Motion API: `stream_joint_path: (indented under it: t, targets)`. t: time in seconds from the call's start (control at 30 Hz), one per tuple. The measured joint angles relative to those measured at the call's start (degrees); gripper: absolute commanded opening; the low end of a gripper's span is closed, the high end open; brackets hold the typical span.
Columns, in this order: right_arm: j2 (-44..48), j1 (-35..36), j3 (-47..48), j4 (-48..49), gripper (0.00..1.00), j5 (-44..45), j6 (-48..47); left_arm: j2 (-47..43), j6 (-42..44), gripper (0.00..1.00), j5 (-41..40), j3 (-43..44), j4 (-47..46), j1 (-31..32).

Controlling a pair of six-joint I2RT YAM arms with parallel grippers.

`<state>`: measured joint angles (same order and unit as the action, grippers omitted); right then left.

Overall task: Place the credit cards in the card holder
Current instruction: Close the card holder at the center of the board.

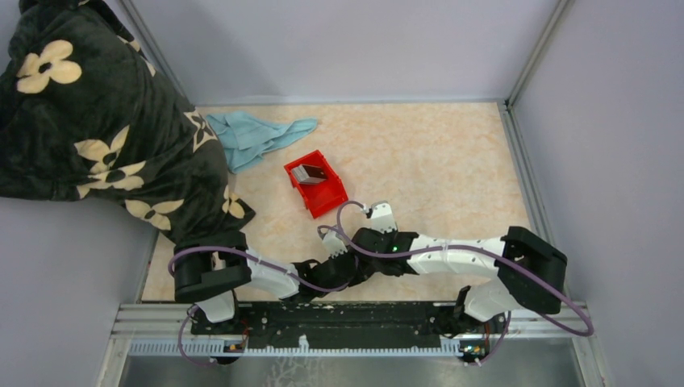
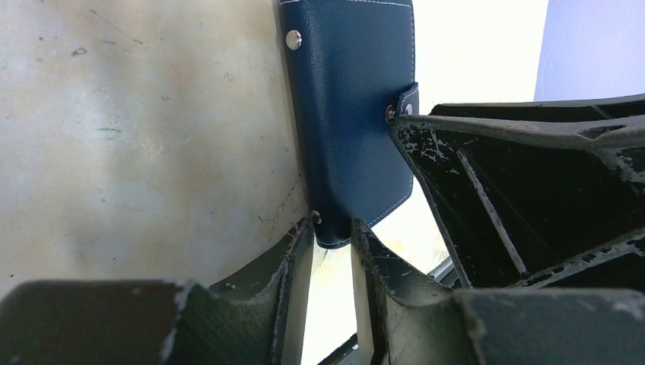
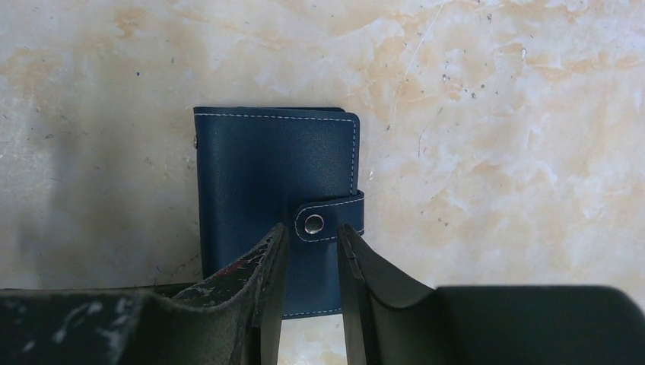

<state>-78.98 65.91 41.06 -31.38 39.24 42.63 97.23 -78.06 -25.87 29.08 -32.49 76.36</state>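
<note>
Bin [image 1: 316, 185] on desk [image 1: 435, 153]; credit cards [image 1: 309, 172] inside bin; cloth [image 1: 258, 137] on desk, behind and left of bin; blanket [image 1: 97, 121] farther left of bin, over desk edge; card holder [image 3: 274, 175] on desk, before bin, toward arm bases; right claw [image 3: 312, 232] astride its snap tab.

Records card holder [image 3: 274, 175] navy with white stitching and silver snap [image 3: 312, 223]; tabletop [image 1: 419, 153] beige, marbled orange; bin [image 1: 335, 203] red; cloth [image 1: 254, 137] light blue; fabric [image 1: 97, 121] black with cream flowers.
</note>
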Motion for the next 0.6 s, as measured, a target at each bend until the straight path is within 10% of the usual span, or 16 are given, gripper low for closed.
stream_joint_path:
  t: [0.6]
  targets:
    - [-2.8,0.0,0.7,0.3,0.25,0.1,-0.2,0.2,-0.2,0.34,0.2,-0.3,-0.8,0.0]
